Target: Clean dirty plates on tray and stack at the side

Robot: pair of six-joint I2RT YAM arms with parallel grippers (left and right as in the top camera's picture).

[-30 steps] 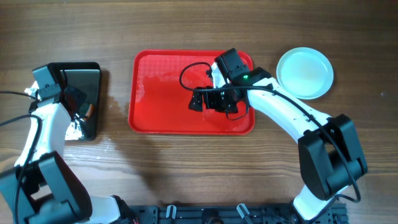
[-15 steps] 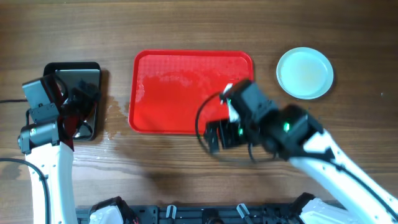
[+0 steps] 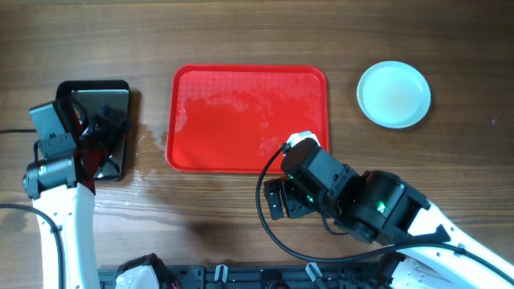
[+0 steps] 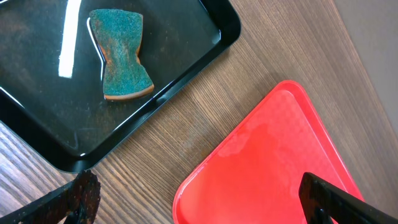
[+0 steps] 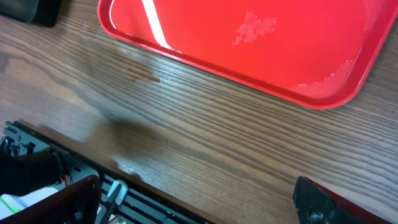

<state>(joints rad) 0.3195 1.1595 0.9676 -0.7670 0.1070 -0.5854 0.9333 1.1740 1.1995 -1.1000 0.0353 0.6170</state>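
Note:
The red tray (image 3: pixel 241 112) lies mid-table with nothing on it but wet patches, and it also shows in the wrist views (image 4: pixel 273 168) (image 5: pixel 261 37). To its right on the wood, the plates (image 3: pixel 393 94) show as one pale blue-white disc. I cannot tell how many lie under the top one. My left gripper (image 3: pixel 106 143) (image 4: pixel 202 205) hangs open and empty above the black tray's right corner. My right gripper (image 3: pixel 277 197) (image 5: pixel 202 208) is open and empty over the bare wood in front of the red tray.
A glossy black tray (image 3: pixel 120 92) (image 4: pixel 186 56) at the left holds a teal and orange sponge (image 4: pixel 121 55). Water is spilled on the wood between the two trays. A black rail (image 5: pixel 143 202) runs along the table's front edge below the right gripper.
The left gripper opened, left the sponge on the black tray and rose. The right arm drew back off the red tray toward the table's front edge.

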